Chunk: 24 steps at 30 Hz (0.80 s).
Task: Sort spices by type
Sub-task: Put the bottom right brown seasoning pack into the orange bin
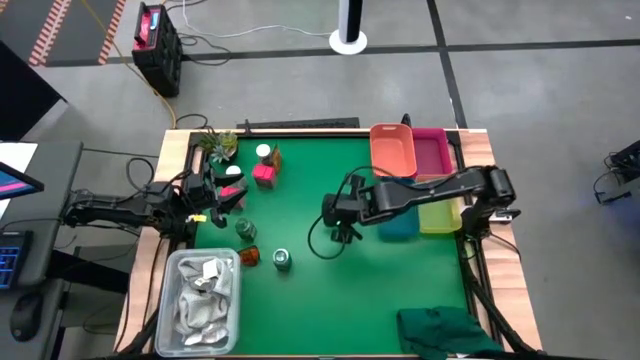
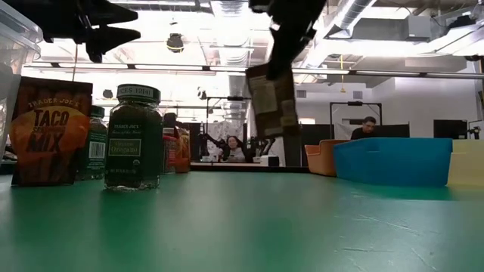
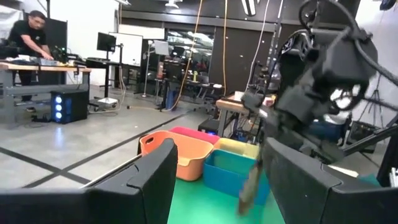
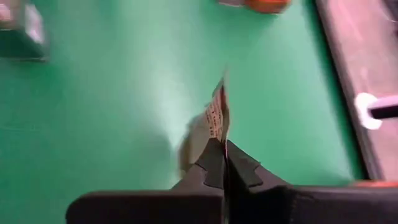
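Note:
My right gripper (image 1: 345, 228) is over the middle of the green mat, shut on a small flat spice packet (image 2: 272, 102) that is lifted off the mat. My left gripper (image 3: 217, 162) is open and holds nothing. It hovers at the mat's left side (image 1: 228, 200), among the spices. Standing on the mat there are a pink-red box (image 1: 265, 173), a white-capped jar (image 1: 263, 153), a dark green jar (image 2: 134, 136), an orange-brown jar (image 1: 250, 257), a green-and-silver tin (image 1: 282, 260) and a taco mix packet (image 2: 49, 128). My right gripper pinches the packet's upper edge (image 4: 217, 132) between its two fingers (image 4: 245, 171). It comes from above, pointing down. The packet hangs below the fingers, slightly tilted and clear of the mat, with its lower end (image 2: 278, 128) free.
Orange (image 1: 393, 150), pink (image 1: 433, 150), blue (image 1: 398, 227) and yellow (image 1: 440, 216) bins stand at the mat's right far side. A clear tub of white rags (image 1: 205, 295) sits near left, and a small plant (image 1: 218, 143) far left. A green cloth (image 1: 445, 330) lies near right.

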### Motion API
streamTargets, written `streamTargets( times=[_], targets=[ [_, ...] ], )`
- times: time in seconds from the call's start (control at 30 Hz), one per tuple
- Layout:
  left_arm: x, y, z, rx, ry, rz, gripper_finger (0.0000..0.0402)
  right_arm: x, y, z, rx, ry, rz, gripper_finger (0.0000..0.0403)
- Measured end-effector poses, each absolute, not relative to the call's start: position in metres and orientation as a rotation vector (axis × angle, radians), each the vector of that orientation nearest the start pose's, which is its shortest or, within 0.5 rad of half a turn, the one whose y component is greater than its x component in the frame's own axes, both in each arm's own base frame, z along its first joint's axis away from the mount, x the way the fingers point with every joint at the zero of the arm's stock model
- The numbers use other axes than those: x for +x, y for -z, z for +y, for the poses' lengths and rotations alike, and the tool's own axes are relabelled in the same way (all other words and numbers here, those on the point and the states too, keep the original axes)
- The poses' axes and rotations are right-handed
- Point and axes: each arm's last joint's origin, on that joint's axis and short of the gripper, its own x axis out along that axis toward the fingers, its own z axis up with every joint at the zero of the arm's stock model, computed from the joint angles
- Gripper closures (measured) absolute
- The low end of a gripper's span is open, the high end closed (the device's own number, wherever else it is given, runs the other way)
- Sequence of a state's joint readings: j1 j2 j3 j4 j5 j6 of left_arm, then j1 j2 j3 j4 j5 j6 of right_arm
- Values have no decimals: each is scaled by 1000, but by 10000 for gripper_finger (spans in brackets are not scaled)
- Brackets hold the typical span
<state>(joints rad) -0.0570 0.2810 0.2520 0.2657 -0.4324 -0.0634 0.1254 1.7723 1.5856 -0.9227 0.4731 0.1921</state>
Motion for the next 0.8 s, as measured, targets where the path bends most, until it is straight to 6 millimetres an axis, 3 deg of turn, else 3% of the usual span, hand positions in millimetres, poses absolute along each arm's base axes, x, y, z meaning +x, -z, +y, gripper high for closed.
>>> streamTargets(
  times=[0.4, 0.8],
  targets=[
    [105, -251, 7, -106, -394, -230, 175, 315, -341, -18, -151, 621, 989, 386],
    [105, -250, 7, -101, -400, -223, 175, 239, -316, -103, -10, 934, 896, 386]
  ],
)
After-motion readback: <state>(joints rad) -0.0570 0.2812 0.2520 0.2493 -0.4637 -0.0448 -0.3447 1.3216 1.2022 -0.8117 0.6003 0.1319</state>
